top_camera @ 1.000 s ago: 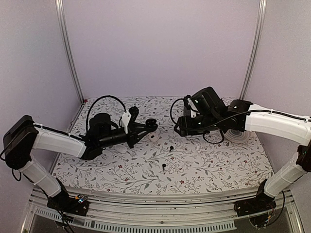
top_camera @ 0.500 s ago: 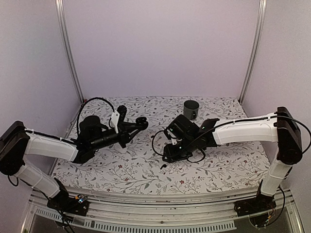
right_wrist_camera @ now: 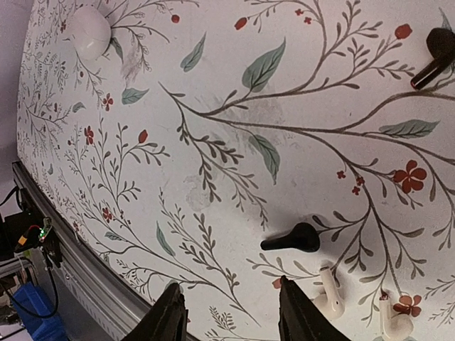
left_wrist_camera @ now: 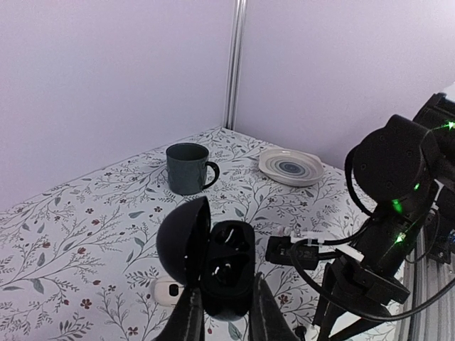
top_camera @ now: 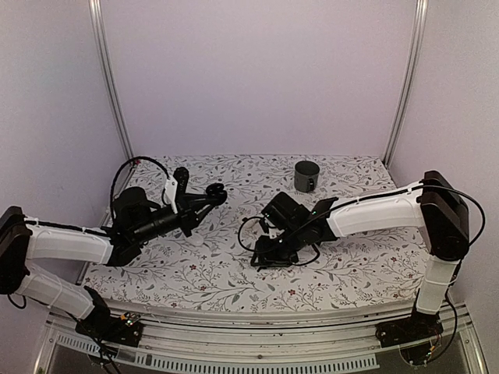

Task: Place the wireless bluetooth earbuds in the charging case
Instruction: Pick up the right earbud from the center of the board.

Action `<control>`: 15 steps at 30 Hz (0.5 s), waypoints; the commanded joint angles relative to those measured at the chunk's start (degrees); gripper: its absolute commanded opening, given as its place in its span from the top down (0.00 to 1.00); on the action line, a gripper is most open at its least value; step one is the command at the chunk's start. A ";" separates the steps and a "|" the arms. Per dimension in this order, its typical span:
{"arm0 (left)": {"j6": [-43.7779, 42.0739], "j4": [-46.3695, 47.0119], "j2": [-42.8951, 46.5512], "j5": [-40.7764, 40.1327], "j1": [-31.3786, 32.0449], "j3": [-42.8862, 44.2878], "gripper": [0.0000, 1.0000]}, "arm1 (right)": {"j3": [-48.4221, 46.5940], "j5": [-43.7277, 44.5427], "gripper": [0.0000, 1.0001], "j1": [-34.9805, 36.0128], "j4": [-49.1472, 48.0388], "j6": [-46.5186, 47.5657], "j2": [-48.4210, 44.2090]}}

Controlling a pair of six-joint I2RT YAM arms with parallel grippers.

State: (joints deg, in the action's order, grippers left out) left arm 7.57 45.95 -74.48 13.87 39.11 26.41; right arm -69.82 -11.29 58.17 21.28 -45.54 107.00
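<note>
Spread right end effector (right_wrist_camera: 231, 312); earbud (right_wrist_camera: 291, 239) just ahead, probably light and slick: pinch across stem. The case (left_wrist_camera: 220, 273) is pinched in left end effector (left_wrist_camera: 226, 323).

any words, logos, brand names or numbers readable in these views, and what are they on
None: no view shows readable text.
charging case: plain glossy black, no logo visible.
mug: plain, no print.
plate: concentric rings only.
black earbud: no marking visible.
floral cloth: leaves and flowers, no letters.
Green dots on the right arm in the left wrist view are lights, not characters.
</note>
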 commanded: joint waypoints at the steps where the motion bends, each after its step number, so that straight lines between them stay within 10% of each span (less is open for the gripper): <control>1: -0.62 0.54 1.83 0.71 -1.41 -0.65 1.00 | -1.06 -0.74 0.54 0.28 -0.89 -3.35 2.13; 15: -0.50 1.85 2.97 2.08 -2.94 -1.80 1.00 | -1.70 0.01 0.48 -0.85 -0.64 -4.97 4.63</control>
State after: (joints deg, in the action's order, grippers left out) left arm 7.35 46.17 -72.64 14.94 37.06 25.30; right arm -69.82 -11.31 57.95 21.15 -49.82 110.24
